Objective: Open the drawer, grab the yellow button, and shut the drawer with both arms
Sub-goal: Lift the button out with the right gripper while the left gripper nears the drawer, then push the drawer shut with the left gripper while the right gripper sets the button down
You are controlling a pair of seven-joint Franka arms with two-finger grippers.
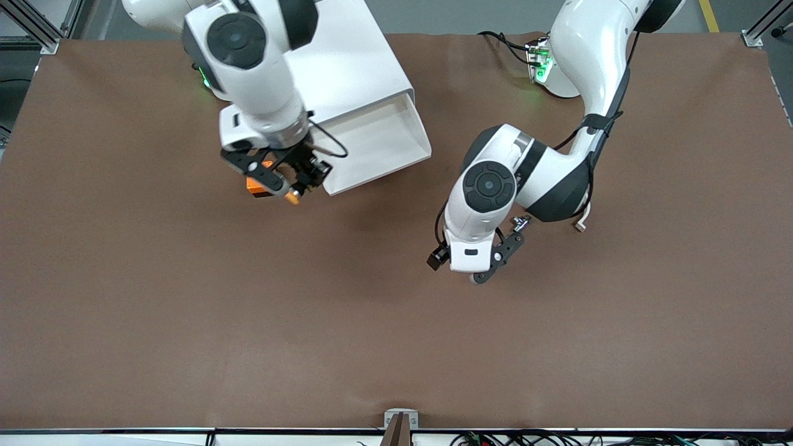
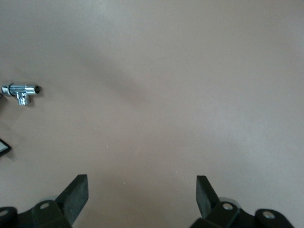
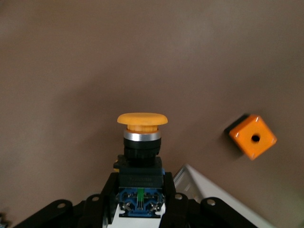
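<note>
1. The left gripper (image 1: pixel 489 263) hangs nearest the front camera, over bare table (image 1: pixel 248 341) toward the left arm's end. Its fingers (image 2: pixel 76 192) are spread wide with nothing between them, so this arm seems to be waiting for its share, probably pushing the drawer shut.
2. Beside that gripper lie a small chrome fitting (image 2: pixel 21 92) and a black white-faced part (image 2: pixel 3 147), both apart from its fingers.
3. The right gripper (image 1: pixel 282 183) hovers over the table just by the drawer's open end, clenched on the button (image 3: pixel 141 152) by its black body, yellow cap pointing outward; the button is out of the drawer.
4. An orange cube (image 3: pixel 252 137) with a hole sits on the table under that gripper, a likely obstacle if the button is set down here.
5. Farthest off, the drawer (image 1: pixel 378 145) stands pulled out of the white cabinet (image 1: pixel 347 68), apparently empty; closing remains.
</note>
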